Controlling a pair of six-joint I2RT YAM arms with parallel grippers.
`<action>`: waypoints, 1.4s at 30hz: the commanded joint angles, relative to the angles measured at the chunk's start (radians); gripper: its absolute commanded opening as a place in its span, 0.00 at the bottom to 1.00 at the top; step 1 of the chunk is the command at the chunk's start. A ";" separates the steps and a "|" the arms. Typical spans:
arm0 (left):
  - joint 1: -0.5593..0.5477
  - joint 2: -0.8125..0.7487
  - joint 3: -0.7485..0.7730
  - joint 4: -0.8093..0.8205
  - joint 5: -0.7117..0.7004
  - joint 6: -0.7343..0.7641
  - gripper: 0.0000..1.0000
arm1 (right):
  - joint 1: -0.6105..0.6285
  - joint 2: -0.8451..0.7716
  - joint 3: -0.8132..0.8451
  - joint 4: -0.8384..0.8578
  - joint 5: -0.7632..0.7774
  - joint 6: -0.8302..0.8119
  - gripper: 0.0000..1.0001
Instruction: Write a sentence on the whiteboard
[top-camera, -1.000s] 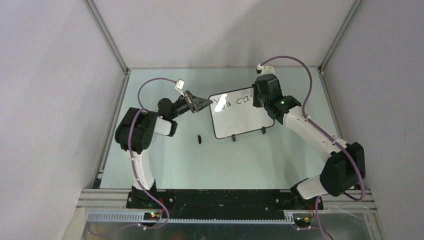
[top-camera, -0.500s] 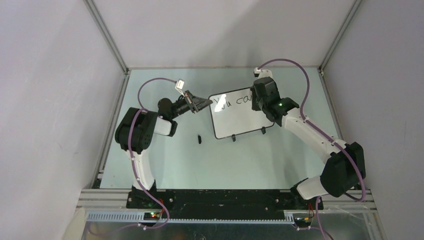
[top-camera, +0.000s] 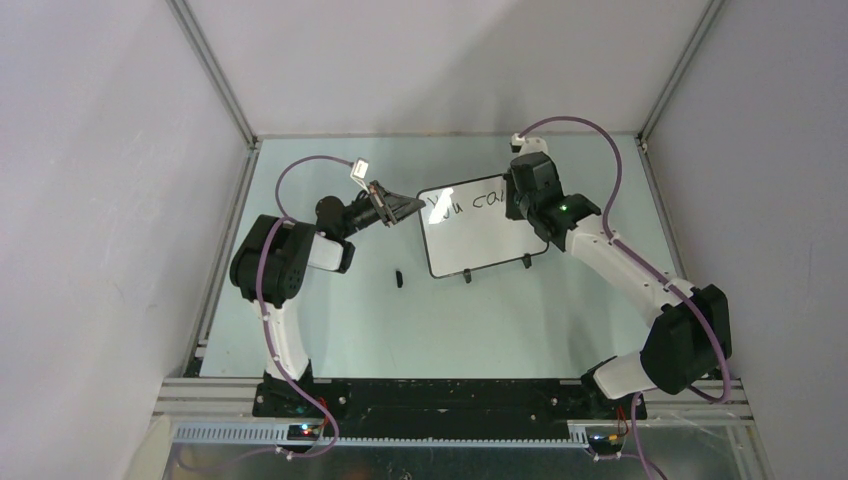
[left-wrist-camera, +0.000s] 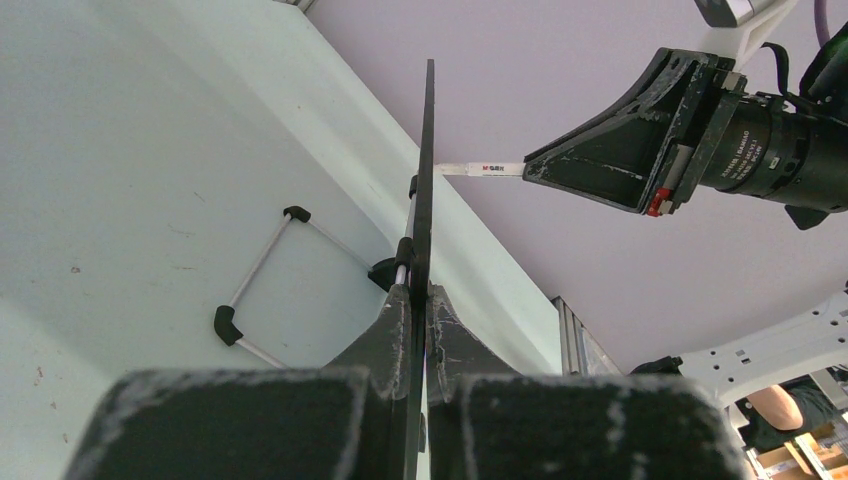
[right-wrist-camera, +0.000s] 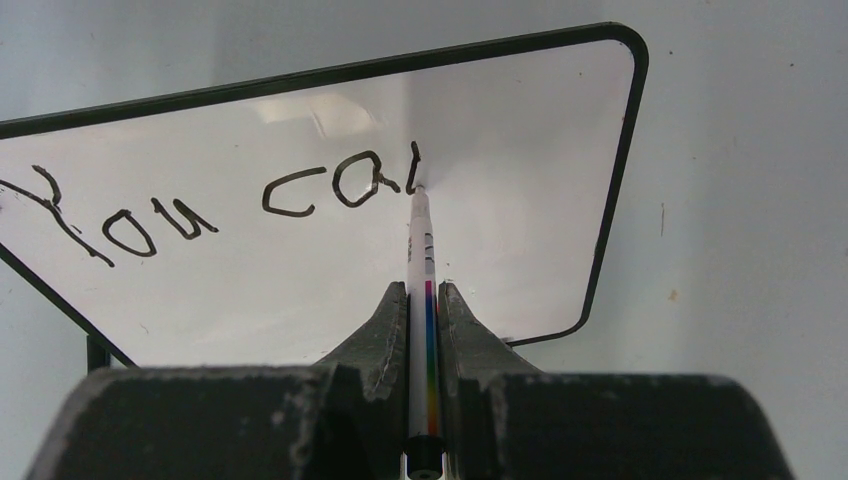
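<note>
The whiteboard (top-camera: 480, 228) stands tilted on its two black feet at the table's centre. My left gripper (top-camera: 408, 208) is shut on its left edge, which shows edge-on as a thin black frame (left-wrist-camera: 424, 180) between the fingers. My right gripper (right-wrist-camera: 421, 292) is shut on a white marker (right-wrist-camera: 422, 290) with a rainbow stripe. Its tip touches the board (right-wrist-camera: 300, 250) at the end of the writing. The sentence (right-wrist-camera: 240, 195) reads "You ca" in black, followed by one short upright stroke. From above, the right gripper (top-camera: 522, 196) covers the board's upper right corner.
A small black cap-like object (top-camera: 398, 277) lies on the table left of the board's feet. Grey walls and metal rails enclose the pale green table (top-camera: 450, 320). Seen from the left wrist, the right gripper (left-wrist-camera: 640, 150) and marker hover beyond the board's edge.
The right gripper has shifted slightly right and up along the board's top line, and an upright stroke now follows "ca". The left arm and board have stayed still.
</note>
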 joint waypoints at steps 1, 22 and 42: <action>-0.008 -0.054 0.000 0.046 0.017 0.005 0.00 | -0.008 -0.009 0.056 0.036 -0.010 -0.004 0.00; -0.009 -0.052 0.001 0.045 0.015 0.005 0.00 | -0.027 0.011 0.096 0.023 -0.007 -0.009 0.00; -0.008 -0.052 0.001 0.045 0.017 0.005 0.00 | -0.018 0.033 0.096 0.001 -0.001 -0.010 0.00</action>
